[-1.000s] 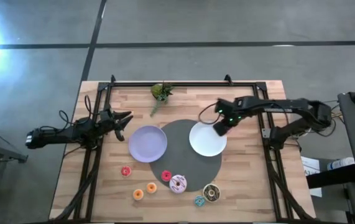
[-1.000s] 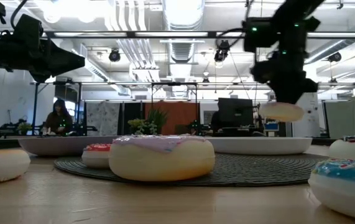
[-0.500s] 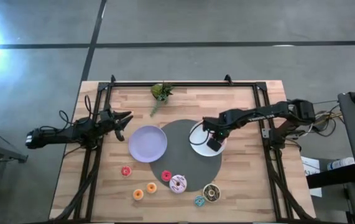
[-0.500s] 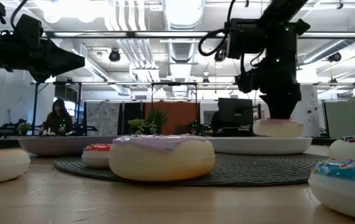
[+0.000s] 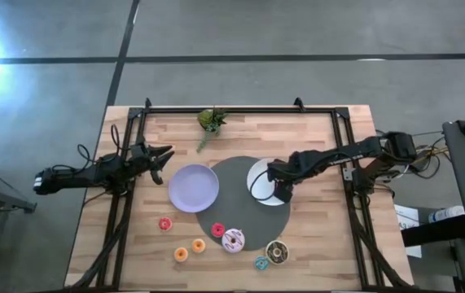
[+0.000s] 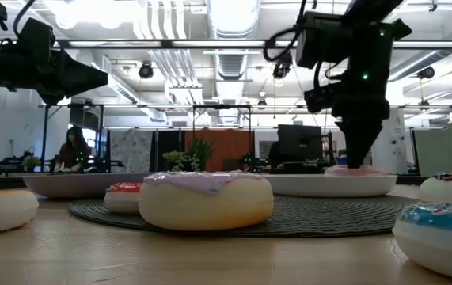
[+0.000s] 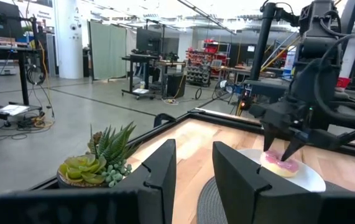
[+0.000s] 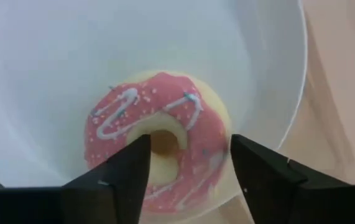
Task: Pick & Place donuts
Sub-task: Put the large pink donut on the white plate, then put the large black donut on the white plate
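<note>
Our right gripper [image 8: 186, 168] stands with fingers apart astride the pink donut [image 8: 158, 140], now resting on the white plate [image 8: 53, 62]; we lift straight up, disturbing nothing.

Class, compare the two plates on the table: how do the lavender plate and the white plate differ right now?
The lavender plate is purple; the white plate is white. The lavender plate is bare; the white plate holds a pink frosted donut. The right gripper hangs open over the white plate; no gripper is over the lavender one. Both are round and overlap the dark mat.
</note>
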Tool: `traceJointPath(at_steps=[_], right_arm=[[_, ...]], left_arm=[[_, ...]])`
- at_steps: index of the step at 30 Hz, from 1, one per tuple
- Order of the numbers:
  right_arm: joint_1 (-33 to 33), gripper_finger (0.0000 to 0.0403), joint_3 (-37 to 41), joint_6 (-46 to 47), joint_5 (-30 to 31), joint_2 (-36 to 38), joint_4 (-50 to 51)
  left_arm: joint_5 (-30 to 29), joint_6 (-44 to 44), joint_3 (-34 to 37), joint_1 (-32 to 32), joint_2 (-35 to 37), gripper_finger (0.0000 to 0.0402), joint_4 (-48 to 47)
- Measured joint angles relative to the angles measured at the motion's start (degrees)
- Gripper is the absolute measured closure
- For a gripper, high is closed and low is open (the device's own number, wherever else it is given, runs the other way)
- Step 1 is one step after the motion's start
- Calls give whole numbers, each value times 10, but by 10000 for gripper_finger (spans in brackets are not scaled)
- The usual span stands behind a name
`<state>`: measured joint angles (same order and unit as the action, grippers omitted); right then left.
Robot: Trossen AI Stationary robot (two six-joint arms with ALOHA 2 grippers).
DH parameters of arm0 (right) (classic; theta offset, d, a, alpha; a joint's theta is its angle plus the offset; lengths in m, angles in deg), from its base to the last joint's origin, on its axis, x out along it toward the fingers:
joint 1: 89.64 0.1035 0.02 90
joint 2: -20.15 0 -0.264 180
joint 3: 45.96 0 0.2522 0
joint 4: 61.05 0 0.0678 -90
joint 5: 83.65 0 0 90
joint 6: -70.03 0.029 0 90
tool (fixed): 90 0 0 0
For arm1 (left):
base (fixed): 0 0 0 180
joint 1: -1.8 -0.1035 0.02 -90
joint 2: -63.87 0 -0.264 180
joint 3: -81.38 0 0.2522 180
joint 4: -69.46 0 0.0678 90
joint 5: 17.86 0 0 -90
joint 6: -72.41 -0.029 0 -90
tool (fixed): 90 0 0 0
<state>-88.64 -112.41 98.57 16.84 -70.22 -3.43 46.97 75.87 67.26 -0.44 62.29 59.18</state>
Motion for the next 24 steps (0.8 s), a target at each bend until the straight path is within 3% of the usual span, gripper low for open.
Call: traceJointPath(at_steps=[4,7,10,13,18,20,24], right_arm=[[18,168,-12,-19,1,3,-1],[29,161,-18,-20,14,14,16],[36,158,-20,-20,33,25,48],[46,159,-20,-23,34,51,67],[90,158,-28,-82,30,105,25],[110,160,-31,-126,16,116,12],[155,160,-32,-198,-29,116,7]], left_arm=[[-2,-3,0,0,0,321,2],[-36,-20,0,-1,0,321,15],[-37,21,0,-1,0,321,39],[-28,145,0,-1,0,321,54],[-26,480,0,-1,0,321,69],[-29,537,0,-1,-4,321,60],[-3,554,0,0,-14,321,47]])
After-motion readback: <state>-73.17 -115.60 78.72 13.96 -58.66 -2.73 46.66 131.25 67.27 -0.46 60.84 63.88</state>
